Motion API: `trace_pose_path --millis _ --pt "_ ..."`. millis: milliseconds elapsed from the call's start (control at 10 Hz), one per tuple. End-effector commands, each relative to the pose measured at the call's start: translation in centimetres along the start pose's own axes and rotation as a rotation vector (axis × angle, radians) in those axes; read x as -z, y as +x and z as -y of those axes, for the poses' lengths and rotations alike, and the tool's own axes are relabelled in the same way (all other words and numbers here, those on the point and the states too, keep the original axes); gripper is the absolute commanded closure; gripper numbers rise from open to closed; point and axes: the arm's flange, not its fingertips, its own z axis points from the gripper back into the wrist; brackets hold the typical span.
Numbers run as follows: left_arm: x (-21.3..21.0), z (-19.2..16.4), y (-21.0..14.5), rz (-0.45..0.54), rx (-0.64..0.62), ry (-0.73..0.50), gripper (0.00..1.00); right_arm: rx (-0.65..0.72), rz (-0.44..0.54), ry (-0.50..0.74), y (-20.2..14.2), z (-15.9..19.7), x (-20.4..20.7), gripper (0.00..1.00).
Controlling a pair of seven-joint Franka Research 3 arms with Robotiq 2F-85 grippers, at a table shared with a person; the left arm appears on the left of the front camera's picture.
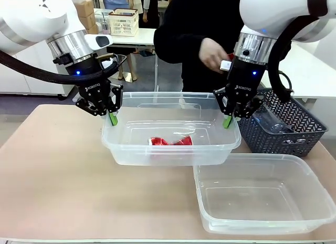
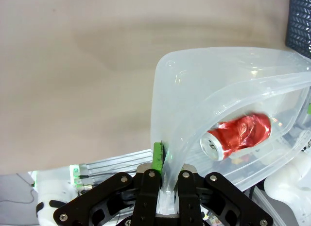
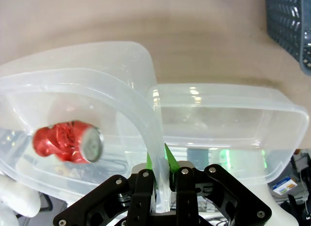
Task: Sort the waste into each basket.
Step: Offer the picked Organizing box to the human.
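Both grippers hold one clear plastic tub (image 1: 131,149) by its short ends. My left gripper (image 1: 113,117) is shut on the left rim, and its own view shows the rim pinched in the left gripper (image 2: 170,180). My right gripper (image 1: 228,120) is shut on the right rim, seen close at the right gripper (image 3: 160,180). A crushed red can (image 1: 170,141) lies on the tub's floor; the can (image 2: 238,136) shows its silver end, as does the can (image 3: 68,142). A second clear tub (image 1: 252,157) rests at the front right, and the held tub's corner overlaps it.
A dark grey lattice basket (image 1: 294,123) stands at the right, close behind my right gripper, with clear plastic bottles (image 1: 273,120) in it. A person in black stands at the far side, one hand (image 1: 212,52) raised near my right wrist. Bare tabletop (image 1: 52,176) lies to the left.
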Motion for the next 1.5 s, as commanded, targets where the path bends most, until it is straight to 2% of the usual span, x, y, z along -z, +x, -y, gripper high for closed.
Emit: trace_pose_path --millis 0,1400 --pt "-0.66 0.13 0.08 0.002 0.017 -0.019 0.95 0.016 -0.001 0.004 -0.14 0.14 0.03 0.95" --pt "-0.66 0.13 0.08 0.002 0.017 -0.019 0.95 0.016 -0.001 0.004 -0.14 0.14 0.03 0.95"
